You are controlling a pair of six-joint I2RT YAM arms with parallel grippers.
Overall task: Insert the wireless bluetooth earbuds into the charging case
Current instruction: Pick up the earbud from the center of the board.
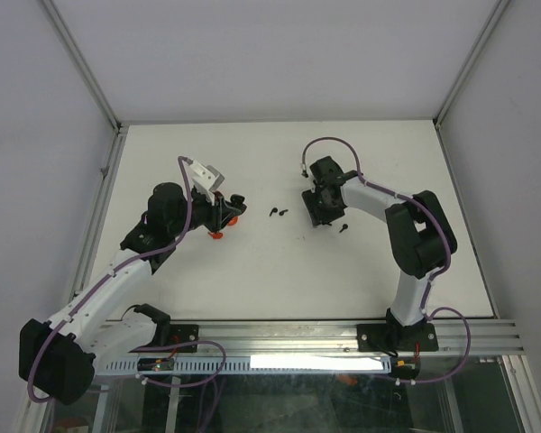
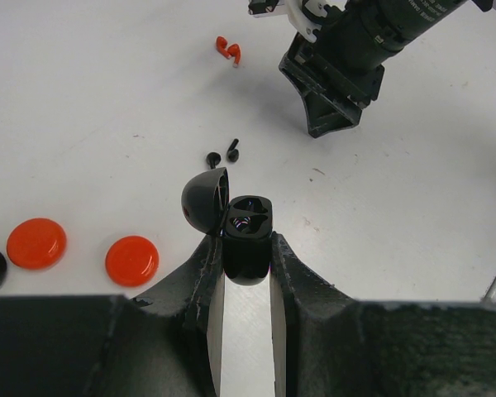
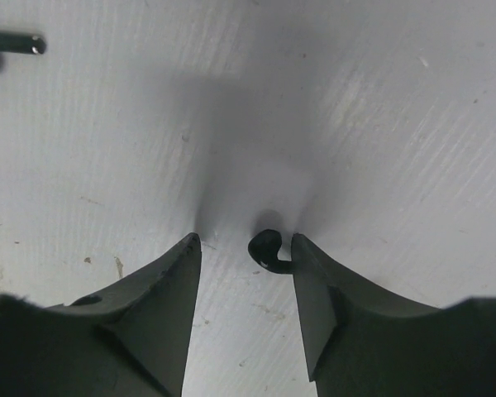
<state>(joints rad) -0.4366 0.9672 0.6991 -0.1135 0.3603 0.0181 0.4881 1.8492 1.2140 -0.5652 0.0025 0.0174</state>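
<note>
The right pincer (image 3: 246,241) hangs low over the counter (image 3: 380,124) with its jaws released and nothing gripped. A tiny black hooked earbud (image 3: 269,251) lies between them, far off-centre and touching the tip of one finger (image 3: 314,273). Another black piece (image 3: 12,44) lies well ahead of the pincer, off to one side.

The left pincer (image 2: 245,241) is clenched on the black charging case (image 2: 249,266), whose lid (image 2: 205,199) is swung open. Two black earbuds (image 2: 223,154) lie just ahead of it and two red earbuds (image 2: 227,50) lie farther ahead.

The risk, as I judge it, is the off-centre earbud. Closing jaws would sweep it sideways, so it may roll, twist or flick out. A pinch on the thin hook alone would leave it skewed, and it would then jam at the case's socket.
</note>
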